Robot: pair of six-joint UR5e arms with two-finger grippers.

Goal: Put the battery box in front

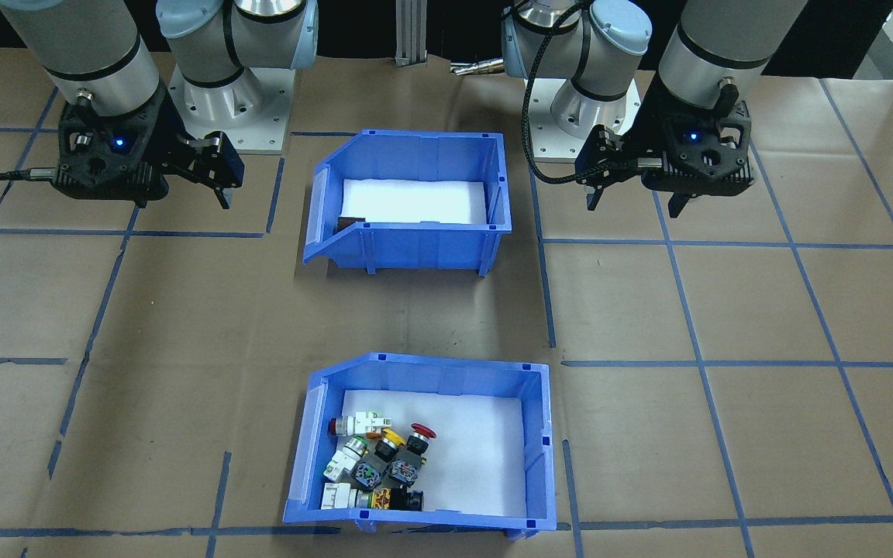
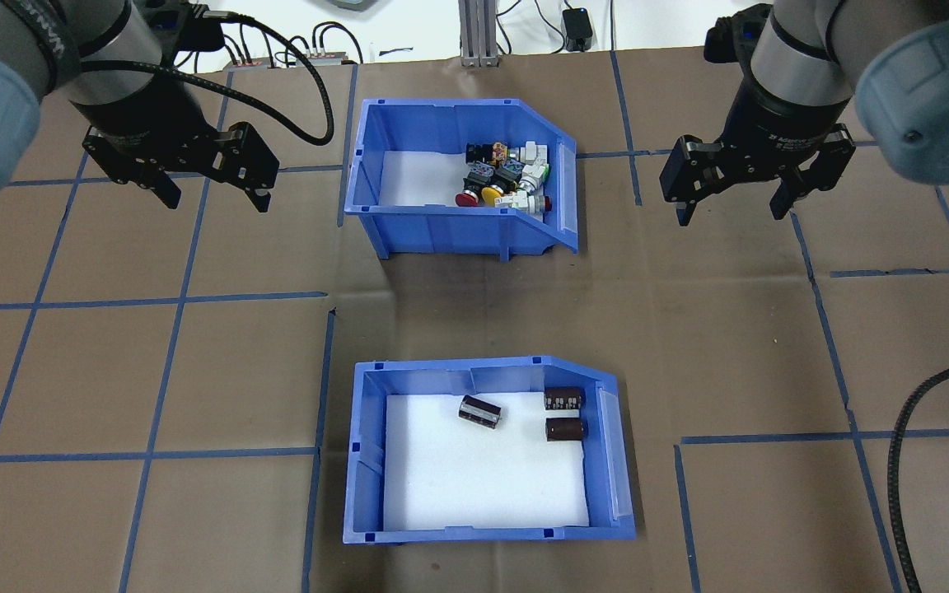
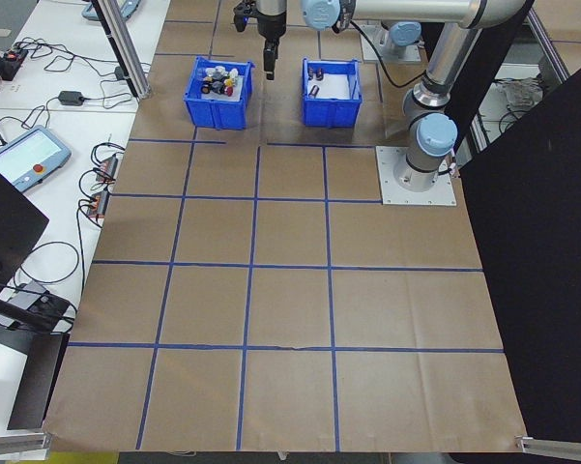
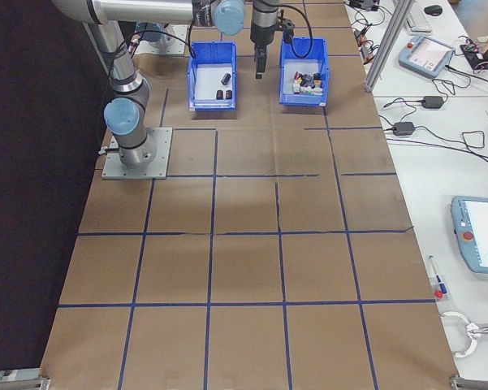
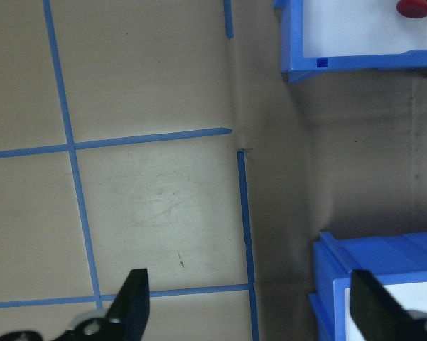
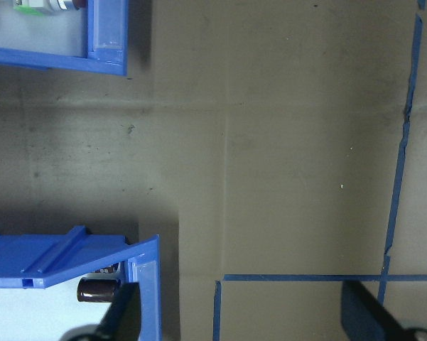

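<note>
Battery box (image 2: 487, 449): sitting on the table at 6 o'clock in the overhead view, nearest the robot; sloped front facing 3 o'clock.
Cells (image 2: 563, 414): three lying on the white foam floor, two close to the sloped front.
Switch bin (image 2: 462, 177): standing at 12 o'clock, well apart.
Left gripper (image 2: 212, 192): hovering at 10 o'clock, fingers spread, holding nothing.
Right gripper (image 2: 731, 210): hovering at 2 o'clock, fingers spread, holding nothing.

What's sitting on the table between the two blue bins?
Nothing. In the overhead view, the stretch between the battery box and the bin of switches is bare brown paper with blue tape lines off to the side.
</note>
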